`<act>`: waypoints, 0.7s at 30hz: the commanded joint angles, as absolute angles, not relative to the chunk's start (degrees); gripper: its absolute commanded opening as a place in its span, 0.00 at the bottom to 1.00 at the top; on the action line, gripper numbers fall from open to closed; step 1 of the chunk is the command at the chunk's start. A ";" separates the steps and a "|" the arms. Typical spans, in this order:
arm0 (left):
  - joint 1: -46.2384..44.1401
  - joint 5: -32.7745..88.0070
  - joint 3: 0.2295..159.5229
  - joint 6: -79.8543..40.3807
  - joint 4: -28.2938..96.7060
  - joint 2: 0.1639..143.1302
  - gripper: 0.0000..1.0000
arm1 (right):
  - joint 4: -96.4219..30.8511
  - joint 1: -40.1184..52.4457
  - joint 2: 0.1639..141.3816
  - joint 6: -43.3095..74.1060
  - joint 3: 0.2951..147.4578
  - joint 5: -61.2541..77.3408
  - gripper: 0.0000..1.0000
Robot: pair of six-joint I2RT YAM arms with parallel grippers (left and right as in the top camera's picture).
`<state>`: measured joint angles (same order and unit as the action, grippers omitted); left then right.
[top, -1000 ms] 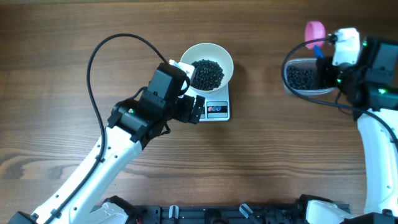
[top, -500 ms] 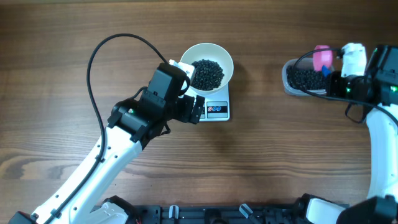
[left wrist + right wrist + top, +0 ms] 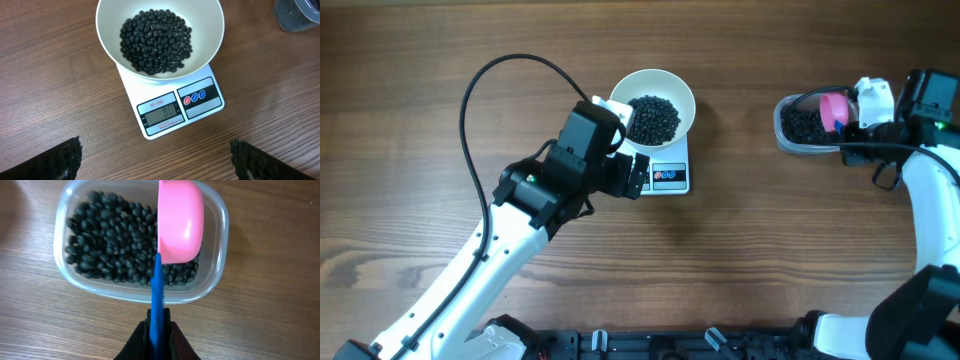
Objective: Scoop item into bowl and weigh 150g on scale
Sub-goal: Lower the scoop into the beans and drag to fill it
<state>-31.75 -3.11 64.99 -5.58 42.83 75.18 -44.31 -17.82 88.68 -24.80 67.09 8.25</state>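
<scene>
Scanning worktop (image 3: 770, 250), we note scale (image 3: 200, 115) upper centre, bowl (image 3: 212, 30) atop it holding item (image 3: 155, 42) heap. Clear tub (image 3: 216, 280) upper right, more item inside. Our left end effector (image 3: 156, 161) gapes wide, empty, near scale; right end effector (image 3: 159, 330) clamps blue handle of pink scoop (image 3: 180, 222), cup over tub.

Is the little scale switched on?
On. The scale shows dark digits on its grey display, just in front of the bowl of beans.

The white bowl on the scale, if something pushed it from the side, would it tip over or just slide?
Probably slide: the bowl looks smooth and sits on the flat scale. Tipping seems unlikely, since the beans lie low in its middle and weigh it down. A sharp shove might roll the loose beans up its wall.
</scene>
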 commanded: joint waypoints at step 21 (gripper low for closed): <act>-31.66 -2.63 65.80 -4.73 42.70 75.61 1.00 | -49.30 -17.89 92.05 -28.42 67.05 22.87 0.04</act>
<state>-31.75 -3.11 64.99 -5.58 42.83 75.18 -48.03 -18.04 91.20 -25.06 67.09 19.35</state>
